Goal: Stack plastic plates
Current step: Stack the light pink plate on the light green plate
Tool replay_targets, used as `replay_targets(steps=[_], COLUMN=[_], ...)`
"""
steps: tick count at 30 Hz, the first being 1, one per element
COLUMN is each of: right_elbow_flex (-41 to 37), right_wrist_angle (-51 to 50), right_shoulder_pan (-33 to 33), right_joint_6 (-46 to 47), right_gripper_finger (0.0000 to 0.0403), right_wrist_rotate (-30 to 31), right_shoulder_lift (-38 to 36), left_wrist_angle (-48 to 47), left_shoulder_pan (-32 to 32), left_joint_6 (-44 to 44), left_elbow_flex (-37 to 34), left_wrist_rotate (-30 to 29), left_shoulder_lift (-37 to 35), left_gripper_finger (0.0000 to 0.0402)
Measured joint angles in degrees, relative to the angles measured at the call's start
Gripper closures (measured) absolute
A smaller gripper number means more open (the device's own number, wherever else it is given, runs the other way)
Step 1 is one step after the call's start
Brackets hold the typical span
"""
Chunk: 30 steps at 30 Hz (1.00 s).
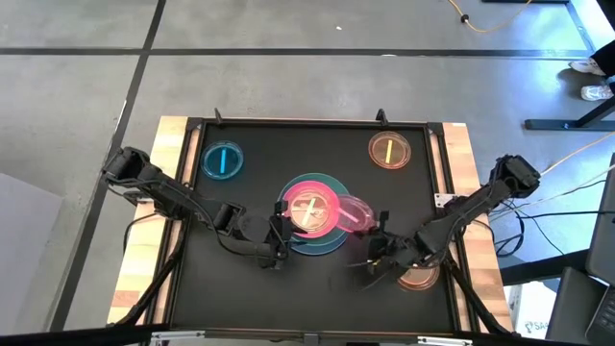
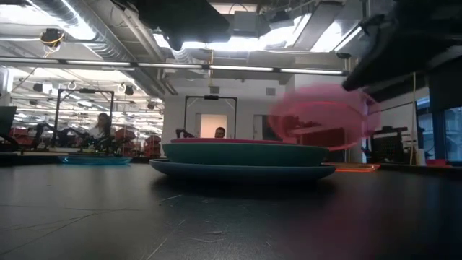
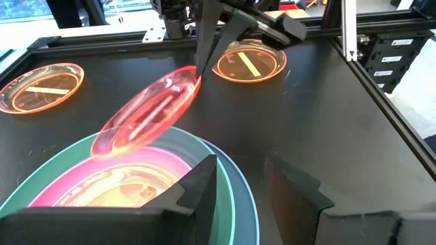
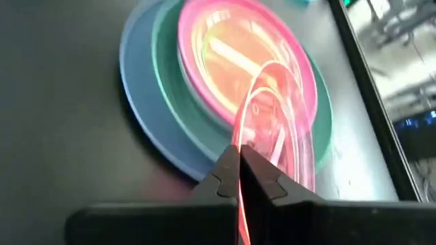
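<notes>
Clamped on the tilted magenta dish (image 4: 272, 136), the right tool (image 4: 240, 178) should level it over the pink plate (image 1: 309, 207) before releasing; left tool (image 3: 238, 187), apart, waits beside that plate.

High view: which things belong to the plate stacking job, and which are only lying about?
Job:
- large light blue plastic plate, teal plastic plate, pink plastic plate, stacked
- translucent magenta dish, tilted in the right gripper
- translucent blue dish
- far translucent orange dish
- near translucent orange dish
- left gripper, open beside the stack

Lying about:
- yellow cable on the floor
- pale shoe
</notes>
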Motion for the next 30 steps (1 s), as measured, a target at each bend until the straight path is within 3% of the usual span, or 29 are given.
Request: replay_targets(steps=[5, 9, 16, 23, 30], right_elbow_flex=[-0.09, -0.09, -0.11, -0.09, -0.11], right_wrist_angle=[10.31, 17.83, 27.16, 33.38, 33.38], right_shoulder_pan=[-3.2, -6.56, -11.57, -15.66, -18.33], right_joint_6=[-10.57, -18.01, -24.47, -24.9, -20.56], right_gripper_finger=[0.0403, 0.0403, 0.0403, 0.0403, 0.0402], right_wrist_rotate=[-2.03, -7.12, -11.59, -18.32, -26.11], right_shoulder_lift=[1.92, 4.7, 9.56, 12.38, 13.62], left_wrist_angle=[0.0, -0.04, -0.45, -0.55, -0.98], left_shoulder_pan=[0.0, 0.0, 0.0, 0.0, 0.0], left_joint_6=[0.0, 0.01, 0.0, 0.0, 0.0], left_elbow_flex=[0.0, 0.0, -0.01, -0.02, -0.02], left_wrist_rotate=[0.0, 0.0, -0.01, -0.02, -0.03], left_shoulder_lift=[0.0, 0.0, 0.0, 0.0, 0.0], left_gripper_finger=[0.0282, 0.0282, 0.0282, 0.0282, 0.0282])
